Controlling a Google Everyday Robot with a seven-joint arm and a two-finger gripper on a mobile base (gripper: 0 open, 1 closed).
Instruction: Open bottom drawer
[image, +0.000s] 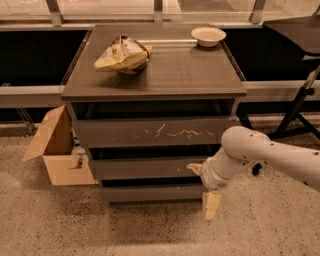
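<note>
Gripper (203, 186), fingers apart, beside bottom drawer (150, 193)

Cream gripper (201, 189) beside grey-brown bottom drawer (150, 193)

On the drawer unit's top (175, 75) I see a crumpled snack bag (122, 54) at the left and a pale bowl (208, 35) in the back right corner, well apart. An open cardboard box (57, 152) stands on the speckled floor (150, 230) just left of the unit. My gripper (202, 186) hangs, fingers spread, at its lower right front.
</note>
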